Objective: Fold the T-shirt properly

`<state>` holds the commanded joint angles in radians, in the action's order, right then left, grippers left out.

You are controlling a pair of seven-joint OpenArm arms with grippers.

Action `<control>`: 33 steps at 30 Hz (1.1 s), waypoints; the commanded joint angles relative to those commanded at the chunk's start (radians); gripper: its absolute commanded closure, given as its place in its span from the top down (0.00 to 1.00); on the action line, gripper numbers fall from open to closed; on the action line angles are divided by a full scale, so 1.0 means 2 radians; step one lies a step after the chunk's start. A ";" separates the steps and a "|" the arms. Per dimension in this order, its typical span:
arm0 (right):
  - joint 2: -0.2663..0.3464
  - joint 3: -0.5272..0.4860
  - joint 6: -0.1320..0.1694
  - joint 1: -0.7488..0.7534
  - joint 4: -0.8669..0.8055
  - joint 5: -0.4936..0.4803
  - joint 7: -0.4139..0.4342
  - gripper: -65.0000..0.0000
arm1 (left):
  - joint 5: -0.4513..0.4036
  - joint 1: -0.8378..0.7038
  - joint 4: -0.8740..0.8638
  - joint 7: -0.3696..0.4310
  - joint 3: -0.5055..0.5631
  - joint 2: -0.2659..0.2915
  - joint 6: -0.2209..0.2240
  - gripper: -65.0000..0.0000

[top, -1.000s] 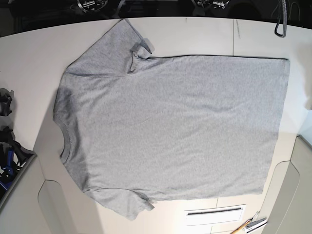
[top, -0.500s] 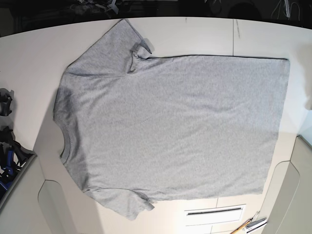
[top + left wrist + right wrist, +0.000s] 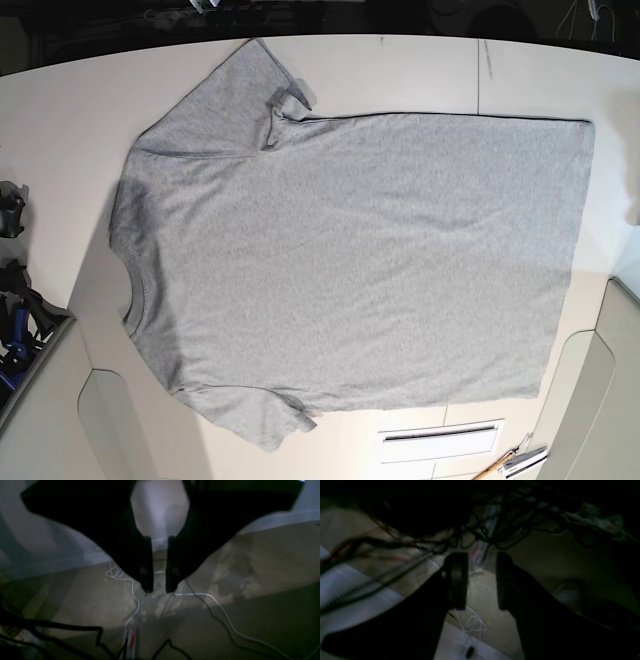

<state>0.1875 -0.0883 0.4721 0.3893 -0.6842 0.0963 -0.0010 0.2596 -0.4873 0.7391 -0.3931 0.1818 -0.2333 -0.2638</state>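
The light grey T-shirt lies flat on the white table, plain side up. Its neck points to the left and its hem to the right. The far sleeve has a small fold at its edge, and the near sleeve lies flat. Neither gripper shows in the base view. My left gripper hangs over the floor, its jaws a narrow gap apart, empty. My right gripper is also over the floor, open and empty. The shirt shows in neither wrist view.
Black and blue tools sit at the table's left edge. A small hand tool lies at the near edge beside a slot. Loose cables and a tangle of wires lie on the floor.
The arm parts and hanging cable seen at the top edge of the base view a second ago have drawn back out of sight. The shirt has not moved.
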 joint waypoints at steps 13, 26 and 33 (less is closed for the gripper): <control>0.044 0.000 0.033 0.088 -0.123 -0.065 0.000 0.30 | 0.034 -0.080 0.118 -0.027 -0.092 -0.001 -0.007 0.19; 0.114 0.002 0.050 0.237 -0.347 -0.097 -0.006 0.30 | 0.066 -0.200 0.311 -0.054 -0.179 -0.001 -0.020 0.19; 0.158 0.007 0.050 0.311 -0.495 -0.101 -0.006 0.30 | 0.128 -0.230 0.420 -0.112 -0.269 -0.002 -0.082 0.38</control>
<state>0.5037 -0.0750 0.5724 1.0111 -1.6737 -0.1066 -0.0120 0.5152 -0.9478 1.5791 -0.6163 -0.3553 -0.2371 -0.4282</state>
